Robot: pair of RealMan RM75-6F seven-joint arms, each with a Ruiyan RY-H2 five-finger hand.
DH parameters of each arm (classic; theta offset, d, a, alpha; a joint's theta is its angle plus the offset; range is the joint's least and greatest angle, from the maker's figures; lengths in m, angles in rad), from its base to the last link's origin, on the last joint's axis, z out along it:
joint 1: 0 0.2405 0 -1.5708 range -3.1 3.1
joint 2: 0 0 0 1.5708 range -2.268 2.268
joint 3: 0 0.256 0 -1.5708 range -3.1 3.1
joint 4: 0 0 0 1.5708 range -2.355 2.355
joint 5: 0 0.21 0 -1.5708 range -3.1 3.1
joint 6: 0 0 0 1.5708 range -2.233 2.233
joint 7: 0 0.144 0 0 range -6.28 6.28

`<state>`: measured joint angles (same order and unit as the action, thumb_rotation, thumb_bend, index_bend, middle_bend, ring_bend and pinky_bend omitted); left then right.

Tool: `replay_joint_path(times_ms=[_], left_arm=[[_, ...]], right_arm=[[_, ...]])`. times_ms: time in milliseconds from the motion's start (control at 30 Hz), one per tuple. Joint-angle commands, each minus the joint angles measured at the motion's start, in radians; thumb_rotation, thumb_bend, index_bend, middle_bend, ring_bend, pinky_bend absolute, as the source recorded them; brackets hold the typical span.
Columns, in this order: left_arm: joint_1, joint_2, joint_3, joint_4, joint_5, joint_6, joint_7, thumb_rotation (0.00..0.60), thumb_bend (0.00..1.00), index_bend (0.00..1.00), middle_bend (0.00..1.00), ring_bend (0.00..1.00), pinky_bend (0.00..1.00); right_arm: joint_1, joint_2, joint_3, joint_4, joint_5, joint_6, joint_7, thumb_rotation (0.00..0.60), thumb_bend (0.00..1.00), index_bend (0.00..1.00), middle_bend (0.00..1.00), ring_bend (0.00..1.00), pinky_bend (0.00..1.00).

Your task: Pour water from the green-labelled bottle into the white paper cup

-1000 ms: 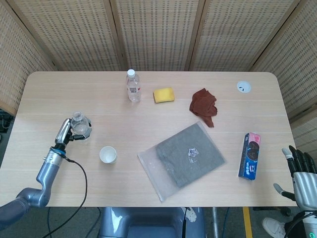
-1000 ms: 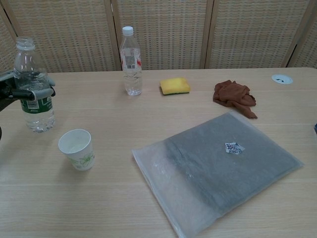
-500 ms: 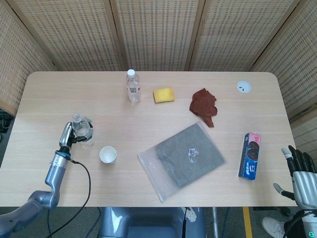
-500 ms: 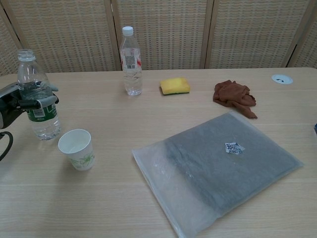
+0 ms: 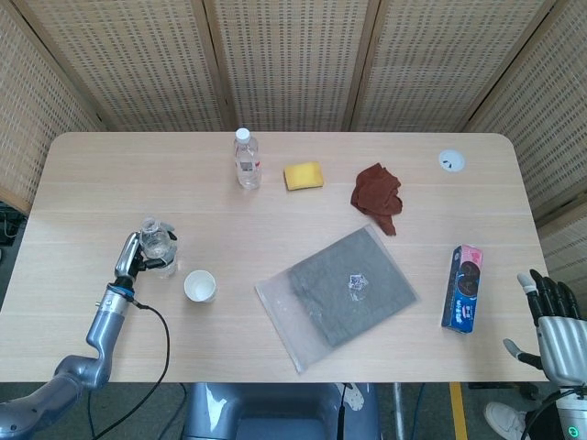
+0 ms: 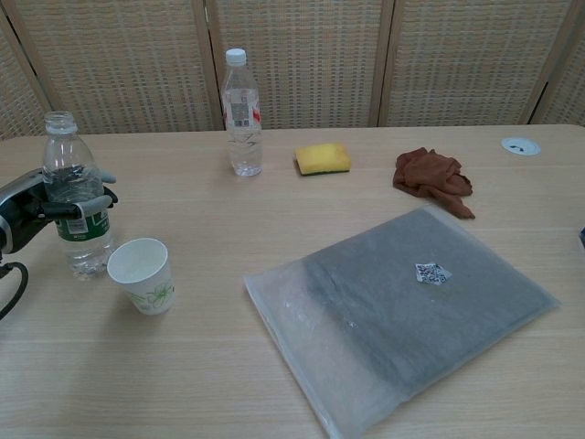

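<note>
Head view: worktop (image 5: 275,197) of pale wood; green-labelled bottle (image 5: 158,246) at about 9 o'clock of the worktop's middle, upright, uncapped, gripped by the left hand (image 5: 133,255) with fingers wrapped round the body; white paper cup (image 5: 200,286) just beside the bottle, at its 4 o'clock, mouth up, apart from it; right hand (image 5: 556,316) at the far 4 o'clock corner, off the worktop edge, fingers spread, holding nothing, well apart from bottle and cup; second bottle (image 5: 247,159), yellow sponge (image 5: 304,175), brown cloth (image 5: 377,195), grey bag (image 5: 337,293) and biscuit packet (image 5: 462,287) elsewhere, not involved.

Chest view: green-labelled bottle (image 6: 75,206) upright at 9 o'clock of the frame, long axis vertical, base seemingly on or just above the worktop (image 6: 302,219), which cannot be told; left hand (image 6: 41,212) gripping it at label height from the 9 o'clock side, fingers (image 6: 90,202) closed across the label; white paper cup (image 6: 142,275) at the bottle's 4 o'clock, near, not touching; right hand not seen here.

Judgement: left hand the nearer by far; pour likely needs the neck tipped toward 4 o'clock, over the cup's mouth; cup light, possibly easy to knock.
</note>
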<state>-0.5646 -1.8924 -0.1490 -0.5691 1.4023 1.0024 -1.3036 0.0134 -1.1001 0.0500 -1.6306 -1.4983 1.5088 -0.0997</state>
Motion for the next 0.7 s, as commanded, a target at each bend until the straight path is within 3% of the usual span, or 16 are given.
replay_joint_path(times_ms=[33,200,467,533,700], left_arm=[[0.005,-0.006,0.010,0.013,0.011,0.007,-0.016,0.600,0.31,0.27,0.33,0.28,0.27],[0.019,-0.018,0.011,0.023,0.008,0.016,-0.024,0.600,0.26,0.11,0.23,0.21,0.23],[0.042,-0.017,0.022,0.028,0.020,0.045,-0.060,0.600,0.24,0.06,0.20,0.18,0.21],[0.049,-0.015,0.024,0.027,0.022,0.052,-0.072,0.600,0.23,0.01,0.15,0.14,0.17],[0.078,0.002,0.035,0.018,0.029,0.079,-0.079,0.600,0.21,0.00,0.04,0.04,0.11]], right_arm=[[0.000,0.000,0.000,0.000,0.000,0.000,0.000,0.600,0.00,0.00,0.00,0.00,0.00],[0.000,0.001,-0.001,-0.001,-0.001,0.000,0.001,0.600,0.00,0.00,0.00,0.00,0.00],[-0.001,0.003,-0.003,-0.002,-0.007,0.005,0.005,0.600,0.00,0.00,0.00,0.00,0.00],[-0.002,0.003,-0.003,-0.003,-0.008,0.008,0.005,0.600,0.00,0.00,0.00,0.00,0.00],[-0.005,0.006,-0.006,-0.006,-0.018,0.016,0.009,0.600,0.00,0.00,0.00,0.00,0.00]])
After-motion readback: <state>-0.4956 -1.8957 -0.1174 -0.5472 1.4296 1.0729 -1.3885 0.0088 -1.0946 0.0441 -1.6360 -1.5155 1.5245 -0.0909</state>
